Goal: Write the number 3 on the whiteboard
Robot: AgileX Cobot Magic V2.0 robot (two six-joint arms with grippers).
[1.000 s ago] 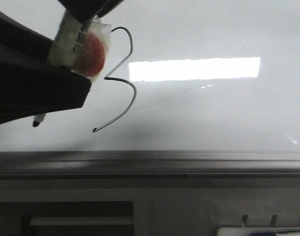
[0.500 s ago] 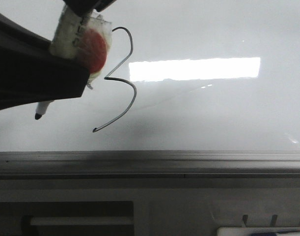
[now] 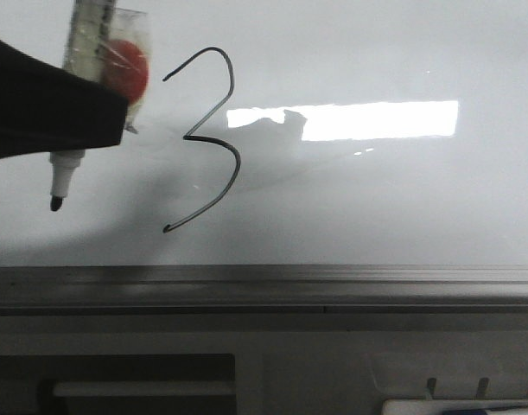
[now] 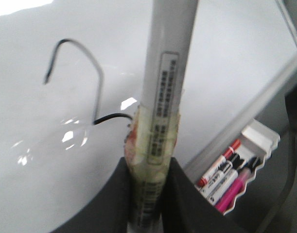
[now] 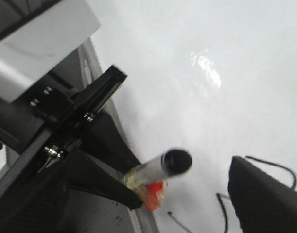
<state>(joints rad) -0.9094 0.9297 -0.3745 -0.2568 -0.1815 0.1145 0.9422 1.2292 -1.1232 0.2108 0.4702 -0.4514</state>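
Observation:
The number 3 point(image 3: 213, 138) stands whole in thin dark line on the glossy whiteboard point(image 3: 376, 199). Part of it shows in the left wrist view point(image 4: 97, 92) and in the right wrist view point(image 5: 272, 167). My left gripper point(image 3: 108, 95) is shut on a white marker point(image 3: 89, 43) wrapped in tape with a red patch point(image 3: 128, 65). The marker's dark tip point(image 3: 54, 203) points down, left of the digit and clear of its line. In the left wrist view the two fingers point(image 4: 114, 199) clamp the marker point(image 4: 163, 97). My right gripper point(image 5: 153, 213) is open and holds nothing, with one dark finger point(image 5: 265, 194) over the digit.
A grey metal edge strip point(image 3: 333, 285) runs along the board's near side. A bright rectangular reflection point(image 3: 376, 121) lies right of the digit. A white tray point(image 4: 257, 141) with red, black and pink markers point(image 4: 226, 172) sits beyond the strip; its corner shows in the front view point(image 3: 454, 406).
My left gripper has swung left with the marker, turning it more upright. The top of the 3 is now uncovered. The dark part at the top of the view is gone.

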